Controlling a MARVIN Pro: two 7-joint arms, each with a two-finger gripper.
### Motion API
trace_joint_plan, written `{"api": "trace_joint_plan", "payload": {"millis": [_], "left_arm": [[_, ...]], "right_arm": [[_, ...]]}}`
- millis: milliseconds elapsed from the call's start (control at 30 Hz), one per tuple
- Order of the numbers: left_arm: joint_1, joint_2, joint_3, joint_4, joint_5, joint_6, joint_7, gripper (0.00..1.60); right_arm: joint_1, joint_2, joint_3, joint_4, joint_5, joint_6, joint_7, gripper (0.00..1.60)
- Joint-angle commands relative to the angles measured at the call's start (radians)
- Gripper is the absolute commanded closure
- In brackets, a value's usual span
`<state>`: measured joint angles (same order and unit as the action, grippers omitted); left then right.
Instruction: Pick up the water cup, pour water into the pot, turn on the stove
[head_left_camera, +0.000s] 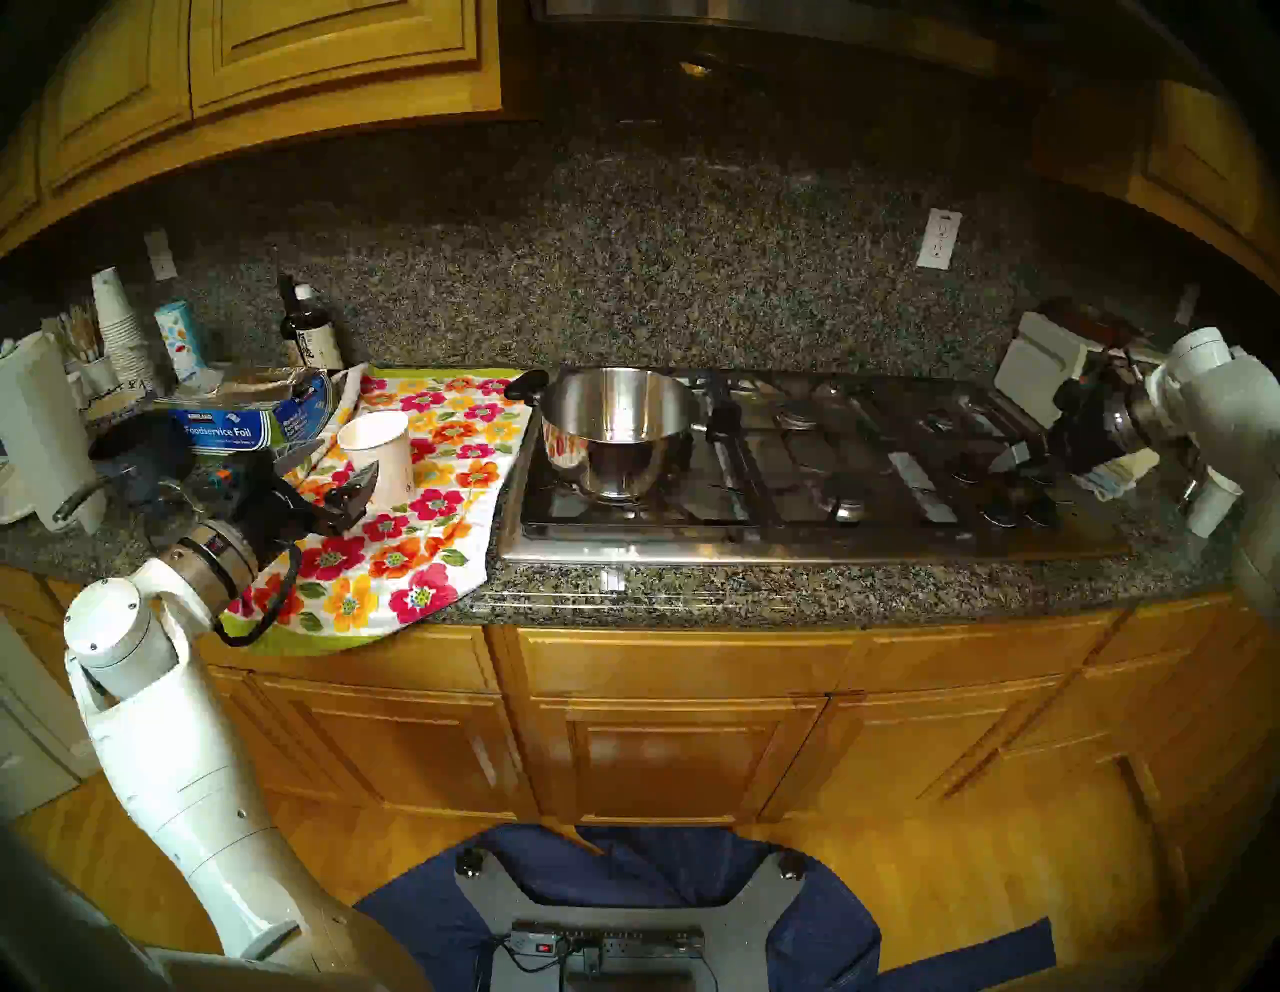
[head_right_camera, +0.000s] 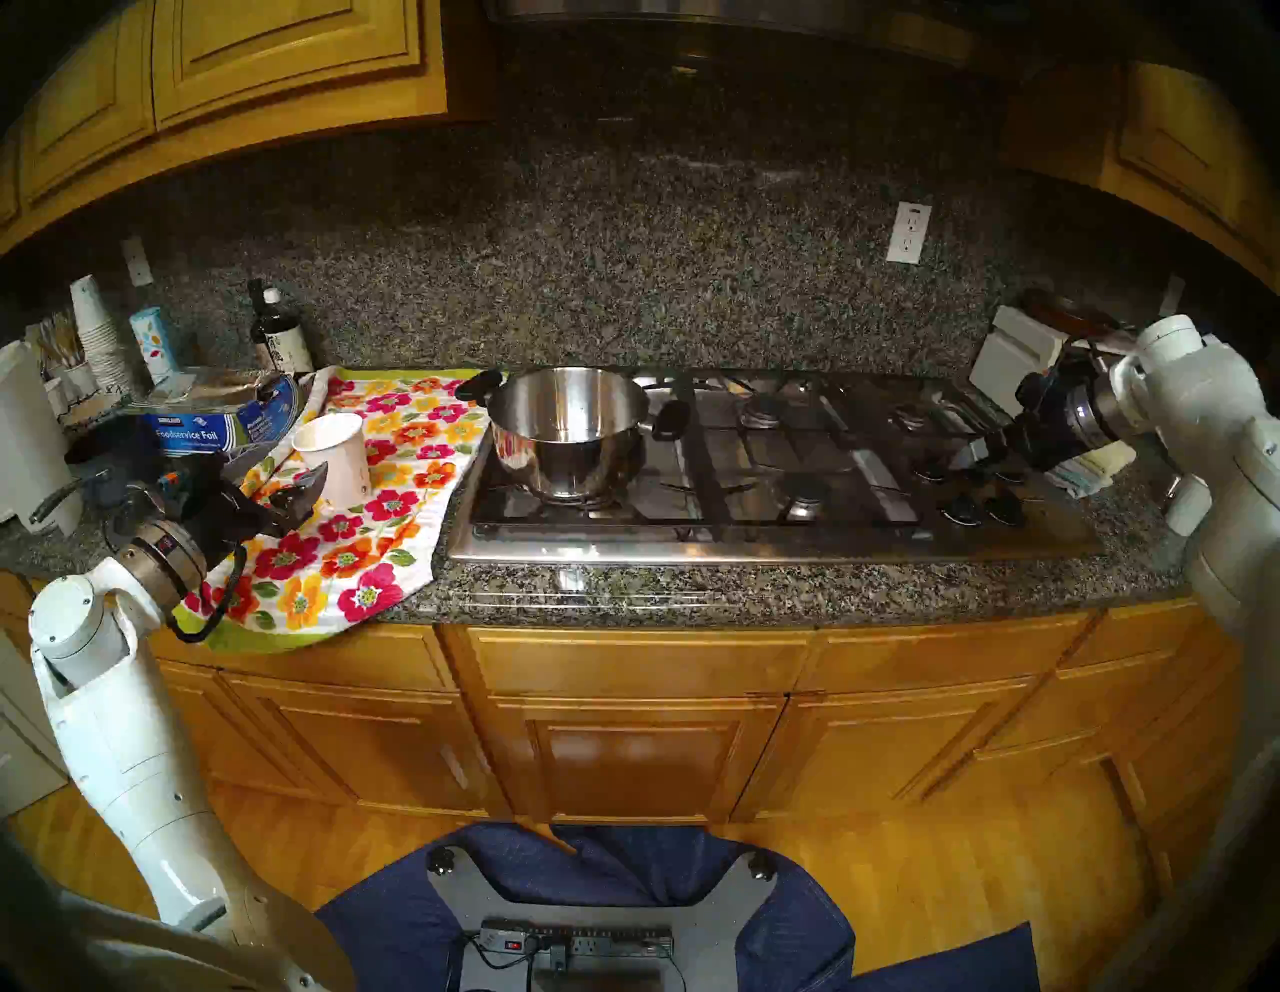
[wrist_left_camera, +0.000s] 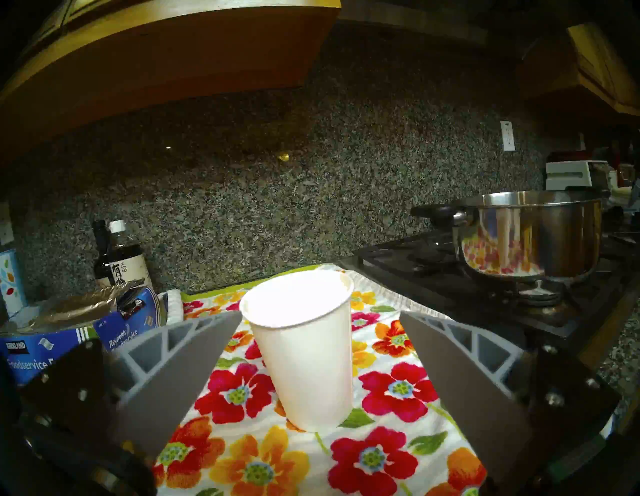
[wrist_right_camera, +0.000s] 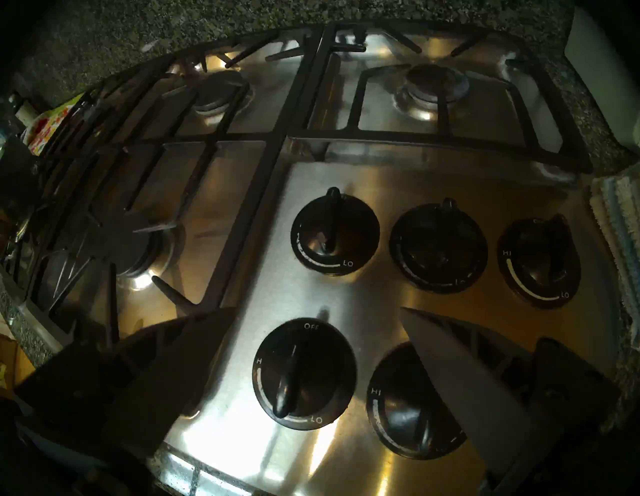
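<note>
The white paper water cup (head_left_camera: 377, 454) (wrist_left_camera: 304, 356) stands upright on a flowered cloth (head_left_camera: 415, 547), left of the stove (head_left_camera: 762, 548). My left gripper (head_left_camera: 338, 471) (wrist_left_camera: 320, 313) is open and level with the cup, which stands just ahead of its fingertips; I see no grip. The shiny steel pot (head_left_camera: 623, 464) (wrist_left_camera: 526, 242) with black handles sits on the stove's front left burner. My right gripper (head_left_camera: 1017, 458) (wrist_right_camera: 318, 309) hangs open over the black knobs, straddling the front left knob (wrist_right_camera: 304, 374) without touching it.
Foil boxes (head_left_camera: 228, 422), a dark bottle (head_left_camera: 308, 332), a stack of cups (head_left_camera: 121, 325) and a dark blue saucepan (head_left_camera: 142, 457) crowd the counter to the left. A white toaster oven (head_left_camera: 1039, 367) and a folded cloth (wrist_right_camera: 616, 228) sit right of the stove.
</note>
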<state>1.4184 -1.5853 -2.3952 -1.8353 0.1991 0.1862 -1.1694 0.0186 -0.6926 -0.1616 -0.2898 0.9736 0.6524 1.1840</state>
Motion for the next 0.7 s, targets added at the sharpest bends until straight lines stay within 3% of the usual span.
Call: {"api": "trace_joint_plan", "payload": {"millis": [0, 667], "left_arm": [[-0.021, 0.008, -0.001, -0.021, -0.010, -0.002, 0.002, 0.00], [-0.019, 0.011, 0.002, -0.020, -0.010, -0.004, 0.004, 0.00]], "right_arm": [[0.036, 0.026, 0.009, -0.028, 0.006, 0.010, 0.030, 0.00], [0.019, 0.082, 0.007, -0.178, 0.017, 0.051, -0.005, 0.00]]}}
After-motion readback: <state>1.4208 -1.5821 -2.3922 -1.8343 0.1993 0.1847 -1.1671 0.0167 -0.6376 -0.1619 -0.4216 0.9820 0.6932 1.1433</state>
